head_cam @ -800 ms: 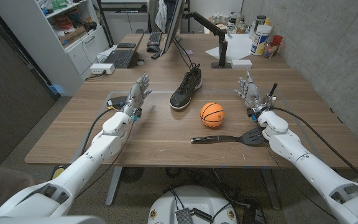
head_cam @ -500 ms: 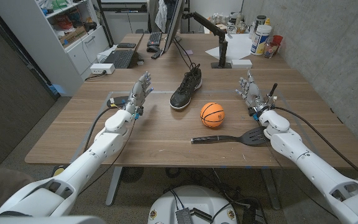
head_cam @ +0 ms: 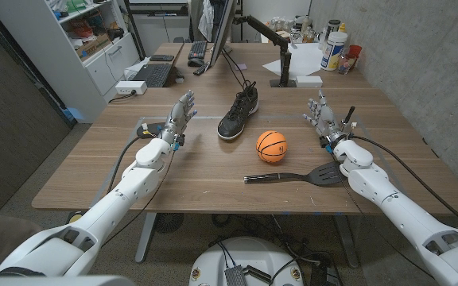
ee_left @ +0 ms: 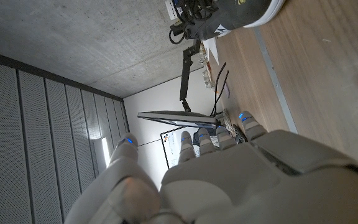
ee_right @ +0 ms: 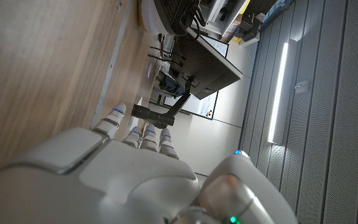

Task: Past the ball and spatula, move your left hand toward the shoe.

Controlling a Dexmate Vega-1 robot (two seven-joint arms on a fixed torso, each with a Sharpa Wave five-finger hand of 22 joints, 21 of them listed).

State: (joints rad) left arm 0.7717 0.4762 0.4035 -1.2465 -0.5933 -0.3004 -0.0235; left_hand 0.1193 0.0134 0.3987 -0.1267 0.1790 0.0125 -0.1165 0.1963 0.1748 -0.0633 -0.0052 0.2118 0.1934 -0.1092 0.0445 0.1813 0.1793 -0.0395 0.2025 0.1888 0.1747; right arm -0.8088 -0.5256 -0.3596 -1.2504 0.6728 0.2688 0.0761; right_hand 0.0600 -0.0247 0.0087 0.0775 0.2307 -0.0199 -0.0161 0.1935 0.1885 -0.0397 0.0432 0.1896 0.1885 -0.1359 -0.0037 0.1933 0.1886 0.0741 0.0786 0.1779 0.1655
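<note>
Most of the reach is judged done | left hand (head_cam: 181,114) raised, fingers spread, holding nothing, near the black shoe (head_cam: 238,113) but apart | basketball (head_cam: 271,146) and black spatula (head_cam: 299,175) lie nearer the robot | right hand (head_cam: 321,117) spread, empty | left: closing the gap.
</note>
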